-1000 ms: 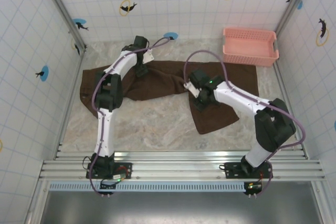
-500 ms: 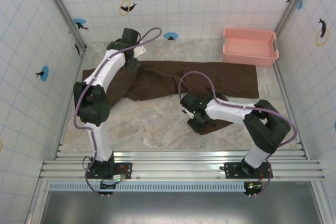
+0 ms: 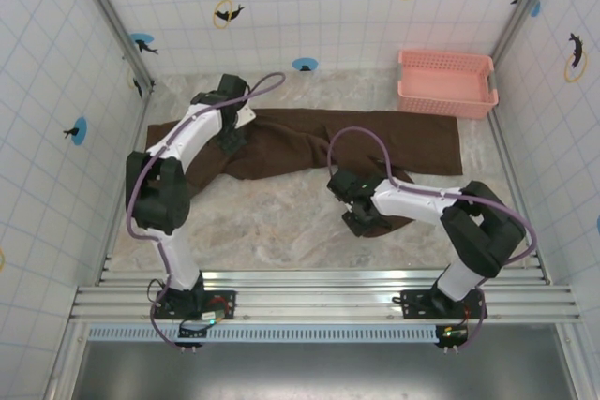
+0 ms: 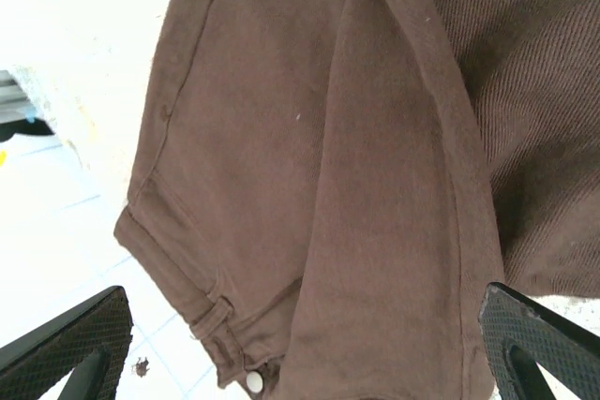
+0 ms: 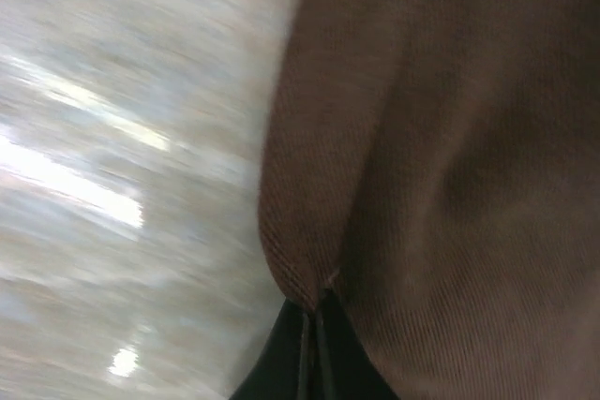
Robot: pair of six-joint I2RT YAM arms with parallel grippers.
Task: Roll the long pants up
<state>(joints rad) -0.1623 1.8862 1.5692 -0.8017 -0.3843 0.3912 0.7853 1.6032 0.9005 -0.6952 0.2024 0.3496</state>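
Since a second ago, the right claw [image 3: 362,220] has come down from the middle of the pants [image 3: 300,142] to the near end of one leg, and the left claw [image 3: 231,135] has shifted a little left along the far edge.

One pair of dark brown pants lies spread across the far half of the marble table [image 3: 262,222], one leg bent toward the near side and the other running right toward the one pink basket [image 3: 446,55], which sits in the far right corner just beyond the cloth.

The right claw is clenched, its fingers [image 5: 309,353] pinching the folded hem of the leg. The left claw is released, its two fingers [image 4: 70,344] wide apart above the waistband, where one small pale button [image 4: 253,380] shows.
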